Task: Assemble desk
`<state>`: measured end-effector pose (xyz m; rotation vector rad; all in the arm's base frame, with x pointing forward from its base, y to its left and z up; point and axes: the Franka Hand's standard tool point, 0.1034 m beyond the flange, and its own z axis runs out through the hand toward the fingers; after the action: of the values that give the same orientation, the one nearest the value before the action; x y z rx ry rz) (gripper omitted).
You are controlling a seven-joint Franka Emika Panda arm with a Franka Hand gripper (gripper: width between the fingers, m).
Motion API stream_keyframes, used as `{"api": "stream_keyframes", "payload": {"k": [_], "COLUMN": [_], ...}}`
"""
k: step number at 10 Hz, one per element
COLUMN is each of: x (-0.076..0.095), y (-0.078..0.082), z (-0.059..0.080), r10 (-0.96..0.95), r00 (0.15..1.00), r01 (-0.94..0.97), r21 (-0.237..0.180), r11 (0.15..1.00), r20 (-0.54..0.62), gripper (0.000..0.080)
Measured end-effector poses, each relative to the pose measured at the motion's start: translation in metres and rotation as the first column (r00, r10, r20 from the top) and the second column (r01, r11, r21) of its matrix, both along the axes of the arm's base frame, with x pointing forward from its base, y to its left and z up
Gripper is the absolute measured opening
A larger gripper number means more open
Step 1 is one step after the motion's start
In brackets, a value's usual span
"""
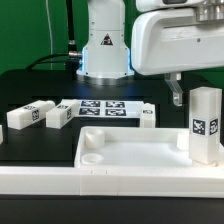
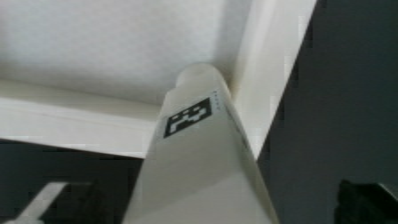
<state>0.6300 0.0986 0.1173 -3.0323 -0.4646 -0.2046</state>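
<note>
While the leg (image 1: 205, 125) stands upright at the tabletop (image 1: 120, 150) corner, my gripper (image 1: 196, 92) hangs released (one finger (image 1: 175, 92) visibly clear), straddling its vertical axis.

From my station I count one desk top (image 1: 60, 168), one upright leg (image 1: 205, 125) and three loose legs lying flat: first leg (image 1: 19, 119), second leg (image 1: 41, 111), third leg (image 1: 62, 114). There is one marker board (image 1: 105, 107), one robot arm (image 1: 105, 30), and one small white piece (image 1: 148, 115) I cannot identify.

Table (image 1: 35, 152) with tabletop (image 1: 130, 152), legs (image 1: 22, 117), marker board (image 1: 106, 106)
</note>
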Motion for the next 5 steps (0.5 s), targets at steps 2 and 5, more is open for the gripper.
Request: {"api": "stream_keyframes", "payload": {"k": [2, 5], "x": [0.0000, -0.0001], "y": [-0.0010, -0.0010], "z": [-0.0002, -0.0003], "r10": [0.093, 0.092], "r00": [0.996, 0.996], "r01": [-0.093, -0.092], "r21": [-0.019, -0.019], "r11": [0.995, 0.996], "r20": [0.007, 0.007], "gripper": [0.0621, 0.0286]}}
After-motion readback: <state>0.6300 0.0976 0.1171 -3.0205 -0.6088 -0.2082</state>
